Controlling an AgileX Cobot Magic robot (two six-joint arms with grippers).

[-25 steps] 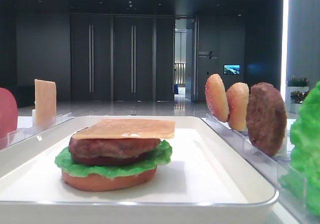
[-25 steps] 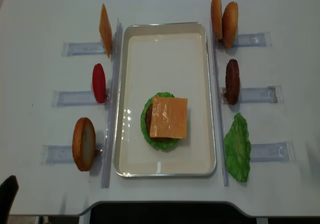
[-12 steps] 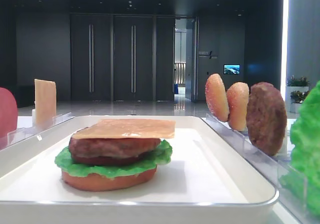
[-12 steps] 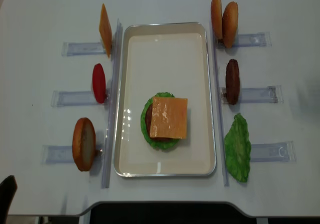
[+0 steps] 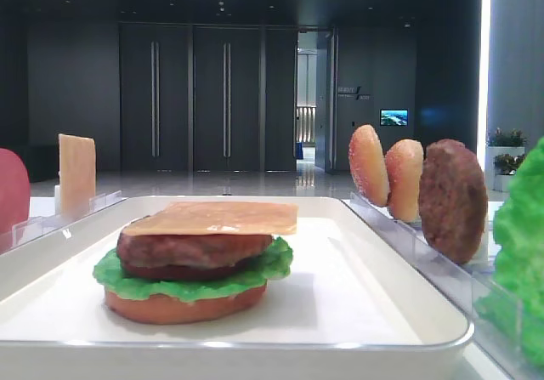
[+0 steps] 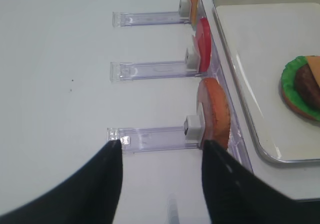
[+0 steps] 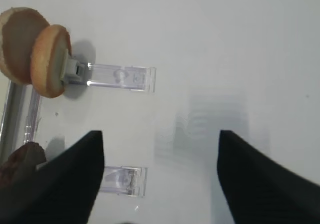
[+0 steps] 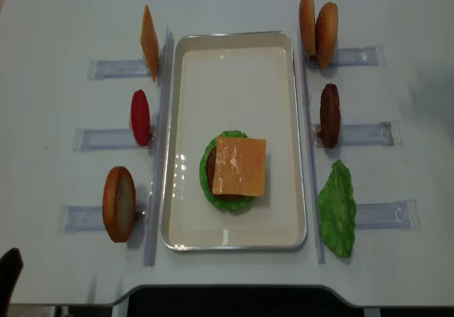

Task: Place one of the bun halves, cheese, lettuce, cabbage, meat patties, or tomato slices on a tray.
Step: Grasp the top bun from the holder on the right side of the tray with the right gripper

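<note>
On the white tray (image 8: 234, 40) a stack lies flat: bottom bun, lettuce, meat patty and a cheese slice (image 8: 239, 165) on top. Two bun halves (image 8: 318, 28) stand on edge at the right rear, a patty (image 8: 329, 115) and a lettuce leaf (image 8: 336, 207) in front of them. On the left stand cheese (image 8: 149, 42), a tomato slice (image 8: 140, 117) and a bun half (image 8: 118, 203). My left gripper (image 6: 161, 144) hangs open over bare table, just short of that bun's (image 6: 216, 111) rack. My right gripper (image 7: 160, 134) is open, right of the buns (image 7: 47, 61). No cabbage is in view.
Clear plastic slotted racks (image 8: 365, 56) hold the upright foods along both long sides of the tray. The rack strips (image 6: 150, 136) stick out sideways over the white table. A dark piece of the left arm (image 8: 8, 278) shows at the table's front left corner.
The dark piece of the left arm at the front left corner has slipped slightly lower in the overhead view. The foods and the tray have not moved.
</note>
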